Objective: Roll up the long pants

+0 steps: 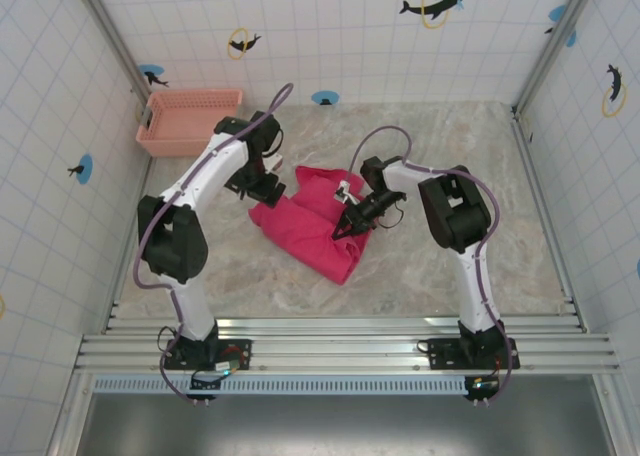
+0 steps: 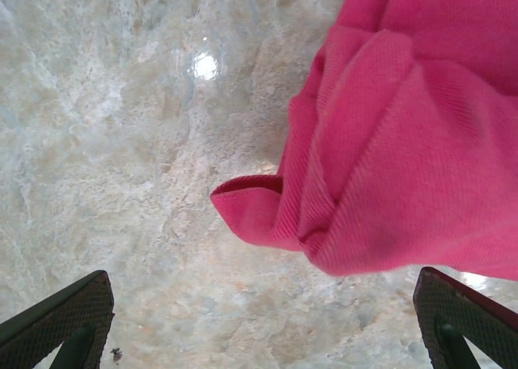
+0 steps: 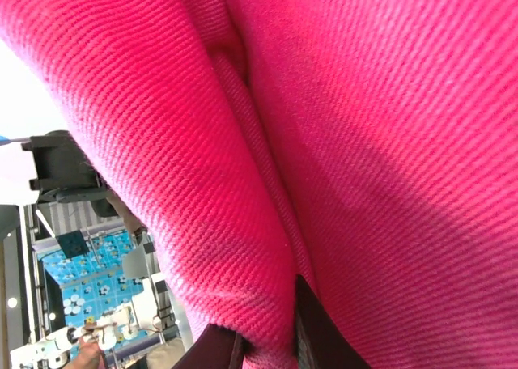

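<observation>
The long pants (image 1: 312,226) lie bunched and folded in a magenta heap at the middle of the table. My right gripper (image 1: 346,228) reaches in from the right and is shut on a thick fold of the pants (image 3: 340,142); in the right wrist view the cloth is pinched between the dark fingers (image 3: 317,332). My left gripper (image 1: 262,188) hovers at the heap's left edge, open, with nothing between its jaws. In the left wrist view a folded corner of the pants (image 2: 405,142) lies just ahead of the left gripper (image 2: 263,312), over bare marble.
A pale salmon lattice basket (image 1: 190,121) stands at the back left against the tiled wall. Tiled walls close in the table (image 1: 460,266) on three sides. Bare marble lies to the right of and in front of the heap.
</observation>
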